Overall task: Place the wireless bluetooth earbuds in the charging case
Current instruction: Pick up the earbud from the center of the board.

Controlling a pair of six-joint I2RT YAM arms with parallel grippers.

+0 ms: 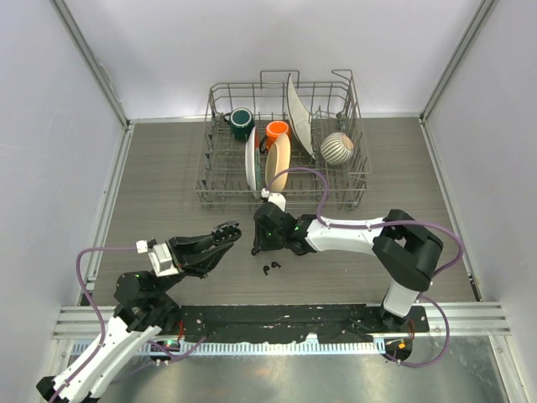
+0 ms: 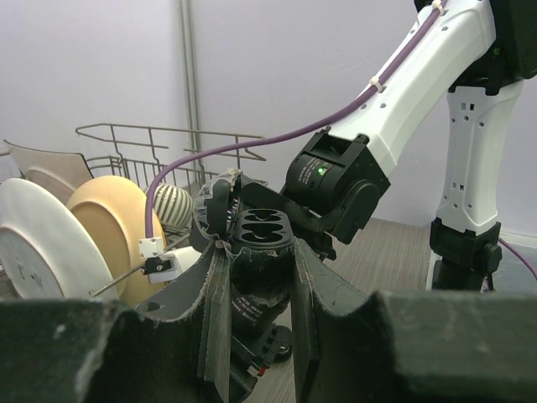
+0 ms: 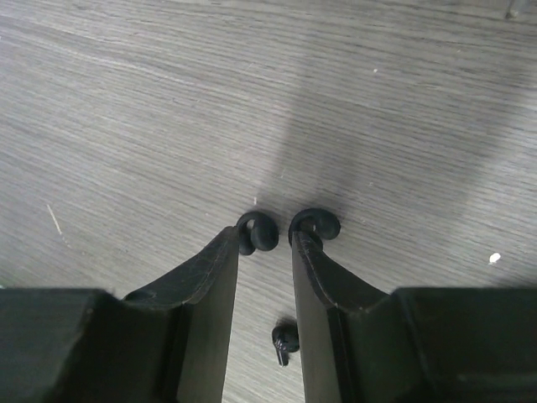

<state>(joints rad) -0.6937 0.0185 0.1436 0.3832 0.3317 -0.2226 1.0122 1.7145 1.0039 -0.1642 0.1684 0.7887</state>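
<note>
My left gripper [image 1: 223, 236] is shut on the black charging case [image 1: 228, 229] and holds it above the table. In the left wrist view the case [image 2: 262, 225] sits between the fingers [image 2: 312, 285] with its lid open and its empty slots facing up. Two tiny black earbuds [image 1: 267, 269] [image 1: 278, 266] lie on the wood table just in front of the right gripper [image 1: 257, 243]. My right gripper [image 3: 281, 235] is open and empty, pointing down at the table. One earbud [image 3: 285, 342] lies between its fingers, touching neither.
A wire dish rack [image 1: 220, 189] stands at the back with a green mug [image 1: 242, 122], an orange mug [image 1: 278, 130], plates [image 1: 278, 161] and a striped ball [image 1: 337, 148]. The rack's plates show at the left of the left wrist view [image 2: 50, 243]. The right arm's purple cable [image 1: 323, 193] loops by the rack.
</note>
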